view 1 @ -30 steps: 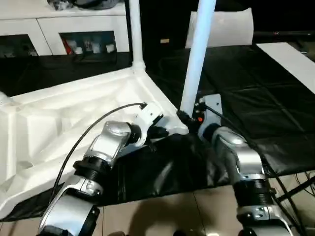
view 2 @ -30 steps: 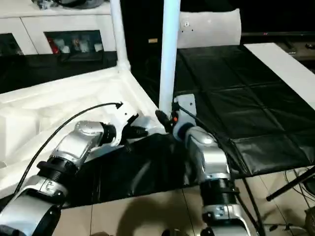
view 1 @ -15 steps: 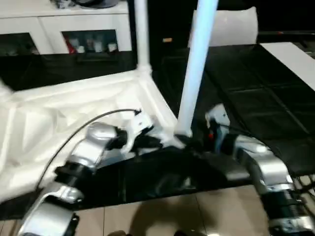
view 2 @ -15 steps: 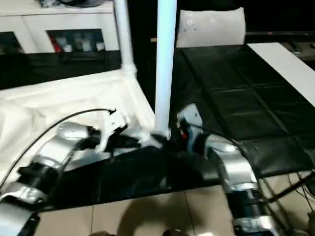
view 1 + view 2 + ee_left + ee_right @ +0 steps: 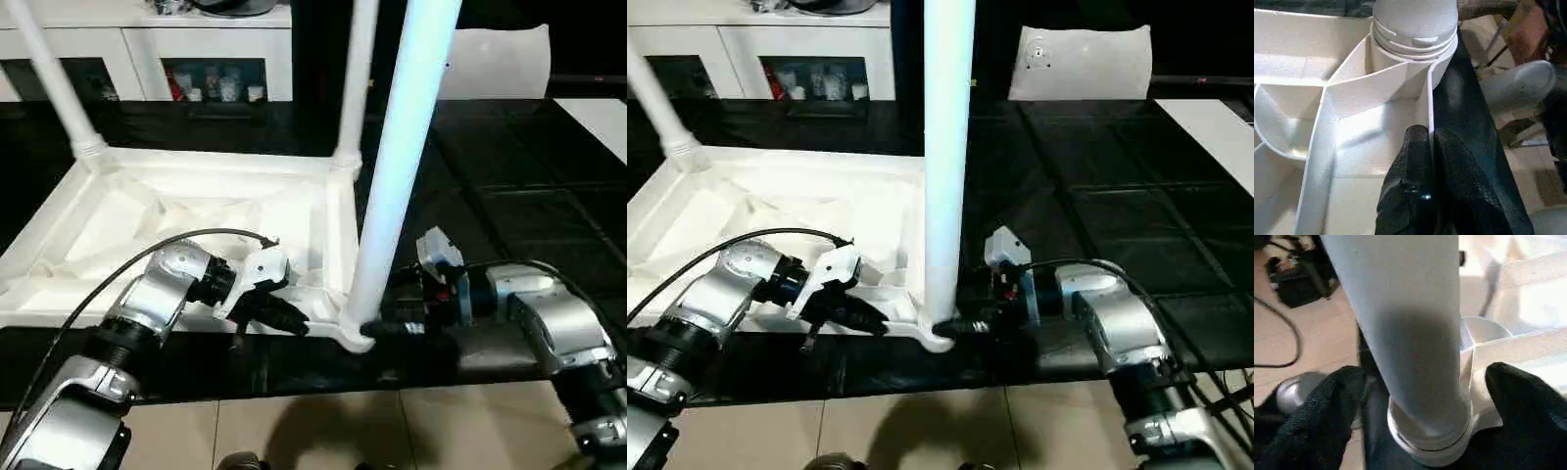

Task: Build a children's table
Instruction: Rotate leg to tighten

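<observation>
The children's table [image 5: 196, 211] lies upside down on a black mat, ribbed underside up. Three white legs stand in its corner sockets: one at the far left [image 5: 54, 83], one at the far right [image 5: 355, 78] and a big one at the near right corner [image 5: 402, 176]. My left gripper [image 5: 294, 323] is shut on the thin rim wall just beside that near socket [image 5: 1415, 29]. From the other side, my right gripper [image 5: 387, 330] stands open, its two black fingers [image 5: 1327, 406] either side of the near leg's base without pressing it.
A white cabinet with glass doors [image 5: 196, 39] runs along the back. A white cushion [image 5: 1078, 64] lies behind the black mat [image 5: 509, 196], and a flat white board [image 5: 598, 113] sits at the far right. Tiled floor [image 5: 294, 431] borders the mat's front edge.
The whole picture has shifted, so the camera moved. My right gripper has opened wider around the near leg's base, and its arm now lies lower. The left gripper keeps its hold on the rim.
</observation>
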Robot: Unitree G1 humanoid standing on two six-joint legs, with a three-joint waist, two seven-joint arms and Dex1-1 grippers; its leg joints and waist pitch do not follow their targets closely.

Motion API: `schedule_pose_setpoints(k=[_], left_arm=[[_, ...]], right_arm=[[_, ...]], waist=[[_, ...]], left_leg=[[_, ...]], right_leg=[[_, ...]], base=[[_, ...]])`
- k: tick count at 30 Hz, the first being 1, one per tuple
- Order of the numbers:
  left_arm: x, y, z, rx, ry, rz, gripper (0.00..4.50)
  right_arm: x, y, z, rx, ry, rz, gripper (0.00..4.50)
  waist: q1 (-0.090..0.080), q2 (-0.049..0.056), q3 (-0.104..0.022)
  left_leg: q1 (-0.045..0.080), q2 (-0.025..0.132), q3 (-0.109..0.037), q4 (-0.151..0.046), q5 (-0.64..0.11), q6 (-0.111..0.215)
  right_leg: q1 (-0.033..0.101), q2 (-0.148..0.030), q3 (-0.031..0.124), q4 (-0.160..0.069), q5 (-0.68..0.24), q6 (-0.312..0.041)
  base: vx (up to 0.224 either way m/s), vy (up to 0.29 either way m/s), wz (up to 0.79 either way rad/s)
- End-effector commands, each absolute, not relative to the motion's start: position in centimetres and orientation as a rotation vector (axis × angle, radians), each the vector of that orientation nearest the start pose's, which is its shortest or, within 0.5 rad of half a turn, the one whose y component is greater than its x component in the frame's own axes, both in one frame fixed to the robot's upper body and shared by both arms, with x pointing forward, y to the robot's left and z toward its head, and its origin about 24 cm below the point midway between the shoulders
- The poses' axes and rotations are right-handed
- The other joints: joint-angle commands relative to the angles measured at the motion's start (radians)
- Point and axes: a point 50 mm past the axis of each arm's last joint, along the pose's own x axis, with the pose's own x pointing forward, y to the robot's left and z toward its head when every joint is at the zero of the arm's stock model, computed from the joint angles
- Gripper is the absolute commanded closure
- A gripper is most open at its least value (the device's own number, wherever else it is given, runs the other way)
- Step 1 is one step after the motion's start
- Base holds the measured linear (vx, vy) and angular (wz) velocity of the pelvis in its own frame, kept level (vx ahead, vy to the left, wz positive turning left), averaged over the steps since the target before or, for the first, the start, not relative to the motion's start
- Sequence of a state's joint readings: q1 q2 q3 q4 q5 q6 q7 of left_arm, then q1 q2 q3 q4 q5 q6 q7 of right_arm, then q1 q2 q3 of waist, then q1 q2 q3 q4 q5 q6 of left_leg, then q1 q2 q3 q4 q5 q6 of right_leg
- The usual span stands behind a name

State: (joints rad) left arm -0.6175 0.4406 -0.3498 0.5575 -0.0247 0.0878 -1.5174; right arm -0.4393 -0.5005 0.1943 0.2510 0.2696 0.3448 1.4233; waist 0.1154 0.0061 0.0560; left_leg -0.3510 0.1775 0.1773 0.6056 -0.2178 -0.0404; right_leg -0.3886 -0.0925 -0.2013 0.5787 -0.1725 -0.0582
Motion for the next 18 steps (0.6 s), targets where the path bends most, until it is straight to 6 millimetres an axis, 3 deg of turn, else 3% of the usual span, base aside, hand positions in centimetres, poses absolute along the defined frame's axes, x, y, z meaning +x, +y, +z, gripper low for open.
schedule_pose_setpoints(k=[1,12,14,18], left_arm=[[30.59,13.02,7.74,0.462,0.473,-1.743,4.5],[30.9,12.88,7.85,0.477,0.47,-1.757,4.5],[30.91,12.89,7.84,0.477,0.47,-1.758,4.5],[30.84,12.95,7.75,0.478,0.471,-1.763,4.5]], right_arm=[[28.29,-16.03,8.33,-0.099,0.408,1.55,0.73],[28.79,-15.74,8.26,-0.121,0.4,1.583,1.38],[28.85,-15.7,8.26,-0.122,0.397,1.582,1.73],[29.07,-15.36,8.21,-0.122,0.381,1.578,1.81]], waist=[[-0.005,-0.007,-0.072],[-0.005,-0.01,-0.072],[-0.004,-0.01,-0.074],[-0.004,-0.01,-0.073]], left_leg=[[0.006,0.084,-0.029,-0.066,-0.069,0.073],[0.004,0.081,-0.027,-0.065,-0.071,0.069],[0.003,0.083,-0.028,-0.065,-0.061,0.07],[0.002,0.084,-0.028,-0.065,-0.055,0.074]], right_leg=[[0.063,-0.102,0.1,-0.064,-0.226,-0.09],[0.063,-0.102,0.097,-0.069,-0.259,-0.079],[0.064,-0.102,0.098,-0.066,-0.242,-0.082],[0.063,-0.103,0.098,-0.061,-0.219,-0.093]], base=[[0.0,0.0,0.0],[0.0,0.0,0.0],[0.0,0.0,0.0],[0.0,0.0,0.0]])
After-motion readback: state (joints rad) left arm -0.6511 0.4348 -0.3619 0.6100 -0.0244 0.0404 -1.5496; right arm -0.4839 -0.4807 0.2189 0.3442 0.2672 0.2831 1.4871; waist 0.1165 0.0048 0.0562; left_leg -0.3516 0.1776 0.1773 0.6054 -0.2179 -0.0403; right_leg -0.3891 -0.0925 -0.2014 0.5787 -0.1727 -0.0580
